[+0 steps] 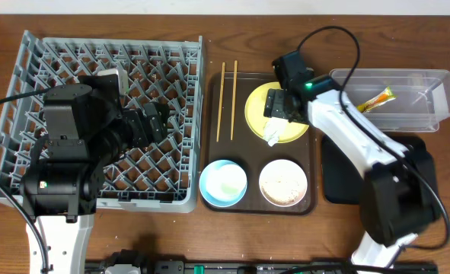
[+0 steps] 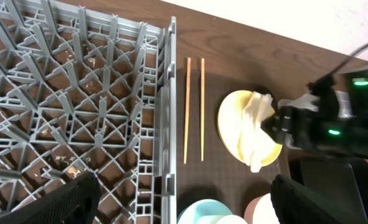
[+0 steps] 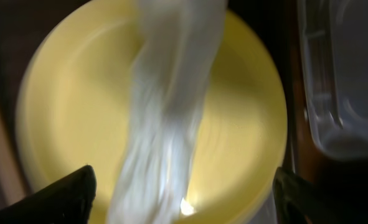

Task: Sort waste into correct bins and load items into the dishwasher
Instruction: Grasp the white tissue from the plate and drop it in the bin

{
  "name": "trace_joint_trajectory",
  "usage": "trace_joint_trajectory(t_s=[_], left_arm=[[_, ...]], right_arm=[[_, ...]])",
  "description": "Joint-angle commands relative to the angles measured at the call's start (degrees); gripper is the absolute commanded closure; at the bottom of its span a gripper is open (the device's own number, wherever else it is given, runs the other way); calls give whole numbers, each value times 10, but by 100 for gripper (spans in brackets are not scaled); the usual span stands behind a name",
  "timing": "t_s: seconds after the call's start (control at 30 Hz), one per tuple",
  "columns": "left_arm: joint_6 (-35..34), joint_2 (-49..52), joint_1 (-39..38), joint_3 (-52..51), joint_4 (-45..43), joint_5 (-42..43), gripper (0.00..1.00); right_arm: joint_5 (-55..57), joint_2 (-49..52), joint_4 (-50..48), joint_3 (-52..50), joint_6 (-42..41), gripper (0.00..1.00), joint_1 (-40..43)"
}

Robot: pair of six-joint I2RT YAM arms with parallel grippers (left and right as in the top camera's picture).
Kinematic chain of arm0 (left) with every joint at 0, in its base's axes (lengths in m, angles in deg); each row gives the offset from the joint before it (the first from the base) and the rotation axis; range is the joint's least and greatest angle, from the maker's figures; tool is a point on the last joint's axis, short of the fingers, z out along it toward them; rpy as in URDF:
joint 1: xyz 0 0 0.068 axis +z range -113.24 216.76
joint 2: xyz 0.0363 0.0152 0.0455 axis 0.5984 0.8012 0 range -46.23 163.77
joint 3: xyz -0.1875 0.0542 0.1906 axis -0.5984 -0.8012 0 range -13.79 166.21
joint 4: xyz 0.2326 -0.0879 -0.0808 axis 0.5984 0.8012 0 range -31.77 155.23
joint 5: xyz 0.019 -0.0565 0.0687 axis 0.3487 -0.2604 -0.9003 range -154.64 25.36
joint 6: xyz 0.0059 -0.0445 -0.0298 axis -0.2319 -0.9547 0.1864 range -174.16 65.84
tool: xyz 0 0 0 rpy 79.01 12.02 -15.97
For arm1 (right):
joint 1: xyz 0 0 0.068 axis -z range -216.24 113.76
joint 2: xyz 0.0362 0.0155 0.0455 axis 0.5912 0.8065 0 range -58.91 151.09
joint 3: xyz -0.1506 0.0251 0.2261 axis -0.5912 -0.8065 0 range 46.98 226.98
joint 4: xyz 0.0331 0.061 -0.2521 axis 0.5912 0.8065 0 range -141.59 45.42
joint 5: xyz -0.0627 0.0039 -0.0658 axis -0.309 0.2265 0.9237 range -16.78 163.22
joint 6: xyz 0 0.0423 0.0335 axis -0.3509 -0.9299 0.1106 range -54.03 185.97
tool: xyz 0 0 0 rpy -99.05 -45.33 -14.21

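You've got two chopsticks [image 1: 221, 91], a blue bowl [image 1: 223, 183], a white bowl [image 1: 283, 183], and one wrapper [image 1: 378, 97] in the tub [image 1: 438, 76]. One napkin [image 1: 273, 135] lies across the single plate [image 1: 256, 106]. Your right hand [image 1: 279, 105] is spread wide around the napkin. Your left hand [image 1: 157, 122] is spread, empty, over the rack [image 1: 171, 68].

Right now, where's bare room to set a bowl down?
Free: table strip in front of the brown tray; black tray edge beside the brown tray; tub, apart from the wrapper; rack slots the left arm doesn't cover. Crowded: brown tray, filled by chopsticks, plate with napkin, blue bowl, white bowl.
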Motion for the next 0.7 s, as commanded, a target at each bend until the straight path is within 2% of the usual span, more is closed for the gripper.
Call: trace_joint_trajectory(t_s=[0.0, 0.07, 0.23, 0.27, 0.33, 0.37, 0.43, 0.67], left_arm=[[-1, -1, 3, 10, 2, 5, 10], [-1, -1, 3, 10, 2, 5, 10], [-1, -1, 3, 10, 2, 5, 10], [-1, -1, 3, 10, 2, 5, 10], [-1, -1, 3, 10, 2, 5, 10], [-1, -1, 3, 10, 2, 5, 10], [-1, -1, 3, 10, 2, 5, 10], [-1, -1, 3, 10, 2, 5, 10]], right_arm=[[32, 34, -37, -1, -40, 21, 0], [-5, 57, -56, -1, -39, 35, 0], [-51, 109, -76, -1, -39, 57, -1], [-51, 111, -75, -1, -39, 65, -1], [-51, 108, -72, -1, -34, 88, 2], [-54, 101, -72, -1, -27, 94, 3], [-58, 81, -69, 0, -24, 99, 6], [-57, -62, -31, 0, -27, 99, 45]])
